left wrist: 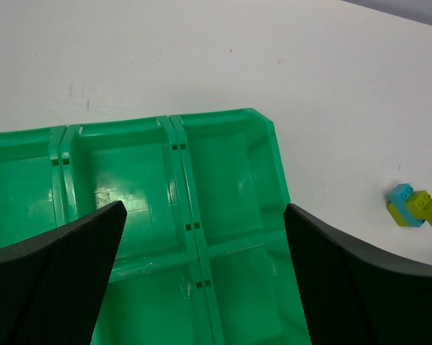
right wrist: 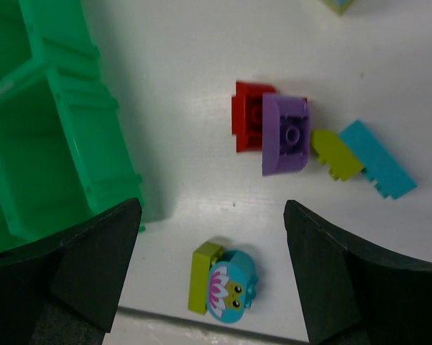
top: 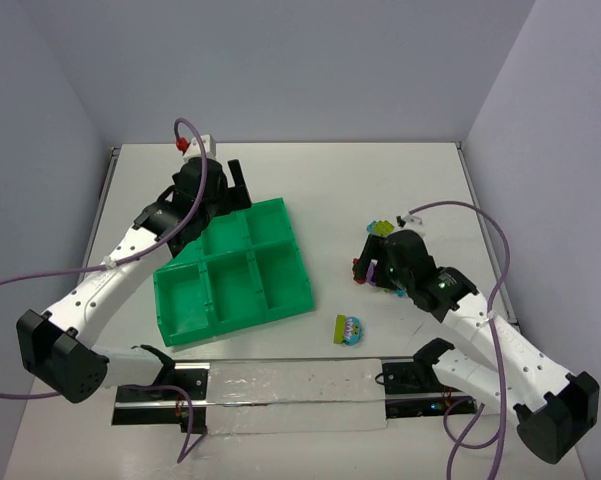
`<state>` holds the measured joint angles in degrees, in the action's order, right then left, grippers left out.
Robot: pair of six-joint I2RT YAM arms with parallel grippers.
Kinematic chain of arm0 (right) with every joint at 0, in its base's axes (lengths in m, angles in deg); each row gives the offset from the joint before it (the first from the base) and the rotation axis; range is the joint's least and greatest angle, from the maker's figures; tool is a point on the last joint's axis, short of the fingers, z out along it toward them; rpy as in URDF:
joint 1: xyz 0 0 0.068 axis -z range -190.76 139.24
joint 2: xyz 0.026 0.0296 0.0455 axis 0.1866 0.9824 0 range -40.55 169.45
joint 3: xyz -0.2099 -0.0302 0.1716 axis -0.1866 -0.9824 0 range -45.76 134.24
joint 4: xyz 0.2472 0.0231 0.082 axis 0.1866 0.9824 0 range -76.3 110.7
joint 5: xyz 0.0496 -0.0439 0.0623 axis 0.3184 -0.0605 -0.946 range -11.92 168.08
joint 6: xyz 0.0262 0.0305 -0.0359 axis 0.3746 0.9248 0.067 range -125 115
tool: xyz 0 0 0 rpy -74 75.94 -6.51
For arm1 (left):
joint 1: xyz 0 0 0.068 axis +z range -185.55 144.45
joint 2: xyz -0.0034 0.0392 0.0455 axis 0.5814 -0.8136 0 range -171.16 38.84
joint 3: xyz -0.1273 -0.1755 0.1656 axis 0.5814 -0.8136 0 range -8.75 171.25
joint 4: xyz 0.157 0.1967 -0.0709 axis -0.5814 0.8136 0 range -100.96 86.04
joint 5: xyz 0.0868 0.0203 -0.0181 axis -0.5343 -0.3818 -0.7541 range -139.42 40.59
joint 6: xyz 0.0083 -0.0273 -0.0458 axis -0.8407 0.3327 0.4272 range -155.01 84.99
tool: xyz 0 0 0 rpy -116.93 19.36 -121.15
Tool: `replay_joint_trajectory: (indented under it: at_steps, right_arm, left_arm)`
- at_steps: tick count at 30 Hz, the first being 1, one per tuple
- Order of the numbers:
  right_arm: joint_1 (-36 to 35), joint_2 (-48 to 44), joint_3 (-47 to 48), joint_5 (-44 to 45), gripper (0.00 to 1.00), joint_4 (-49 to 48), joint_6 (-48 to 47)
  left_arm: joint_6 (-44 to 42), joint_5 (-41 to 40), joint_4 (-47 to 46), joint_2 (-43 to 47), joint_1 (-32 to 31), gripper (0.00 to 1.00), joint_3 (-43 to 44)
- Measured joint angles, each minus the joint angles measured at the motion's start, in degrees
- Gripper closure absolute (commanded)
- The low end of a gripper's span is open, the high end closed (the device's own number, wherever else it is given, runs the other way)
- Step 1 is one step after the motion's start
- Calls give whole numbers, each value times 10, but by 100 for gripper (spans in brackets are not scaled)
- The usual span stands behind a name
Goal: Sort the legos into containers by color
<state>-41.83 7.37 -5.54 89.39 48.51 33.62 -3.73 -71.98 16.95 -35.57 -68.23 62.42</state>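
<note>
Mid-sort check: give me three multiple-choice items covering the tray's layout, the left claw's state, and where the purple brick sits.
1. How many compartments has the green tray? A four; B six; C nine.
2. The left claw is: A open and empty above the tray; B shut on a brick; C shut and empty.
3. The purple brick lies: A in the tray; B in the left claw; C on the table, against the red brick.
1 B: the top view shows a two-by-three grid.
2 A: its fingers stand wide with only tray between.
3 C: the right wrist view shows it touching the red brick.
</note>
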Motion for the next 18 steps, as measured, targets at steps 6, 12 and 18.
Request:
replay_joint_trajectory:
  at_steps: [6,12,18]
  right_arm:
    - [-51,-2,-45,8,21,8,52]
    - [-156,37,-55,33,9,5,86]
    - [-198,68,-56,22,3,6,99]
  left_arm:
    - [0,0,3,-19,-3,1,5]
    - [1,0,12,-22,-7,1,7]
    - [1,-2,24,-22,-8,1,10]
